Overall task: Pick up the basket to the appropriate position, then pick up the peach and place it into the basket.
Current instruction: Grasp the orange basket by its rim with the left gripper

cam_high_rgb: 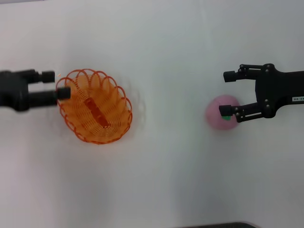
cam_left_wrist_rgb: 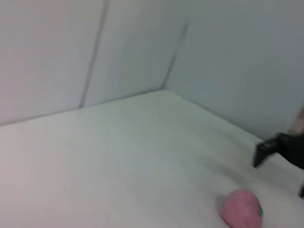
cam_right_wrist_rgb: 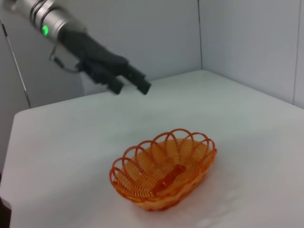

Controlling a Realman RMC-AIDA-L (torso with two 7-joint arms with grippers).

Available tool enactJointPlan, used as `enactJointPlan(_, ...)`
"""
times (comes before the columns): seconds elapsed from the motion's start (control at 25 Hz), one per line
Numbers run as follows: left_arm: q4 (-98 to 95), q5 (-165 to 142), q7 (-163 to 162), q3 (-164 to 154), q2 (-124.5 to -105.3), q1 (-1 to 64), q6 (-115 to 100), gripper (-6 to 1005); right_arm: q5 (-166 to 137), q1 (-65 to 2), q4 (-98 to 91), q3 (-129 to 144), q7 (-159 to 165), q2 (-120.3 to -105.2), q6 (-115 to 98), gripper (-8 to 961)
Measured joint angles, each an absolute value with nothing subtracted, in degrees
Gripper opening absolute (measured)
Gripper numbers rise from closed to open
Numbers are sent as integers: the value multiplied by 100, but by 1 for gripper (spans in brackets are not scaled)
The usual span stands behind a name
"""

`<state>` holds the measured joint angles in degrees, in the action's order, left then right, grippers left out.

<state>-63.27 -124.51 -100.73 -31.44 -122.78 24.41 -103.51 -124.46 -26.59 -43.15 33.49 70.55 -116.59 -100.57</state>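
The orange wire basket sits on the white table, left of centre; it also shows in the right wrist view, upright and empty. My left gripper is open at the basket's left rim; the right wrist view shows it hovering above the table beyond the basket, not touching it. The pink peach lies on the right; it also shows in the left wrist view. My right gripper is open, and its lower finger overlaps the peach's right side from above. It holds nothing.
The white table is bounded by pale walls that meet in a far corner. The right gripper shows dark at the edge of the left wrist view, above the peach.
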Motion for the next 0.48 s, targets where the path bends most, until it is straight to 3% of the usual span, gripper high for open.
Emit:
enactJointPlan(0.28, -6925, -13090, -12136, -3976, -11871, 3346, -10246, 747, -12456, -2736, -4315, 3348, 7072, -11723, -10100, 941)
enactJointPlan(0.48, -6879, -14161, -12801, -4615, -11899, 3996, -9648, 749, -12445, -2763, -4315, 3349, 7073, -11760, -10106, 941)
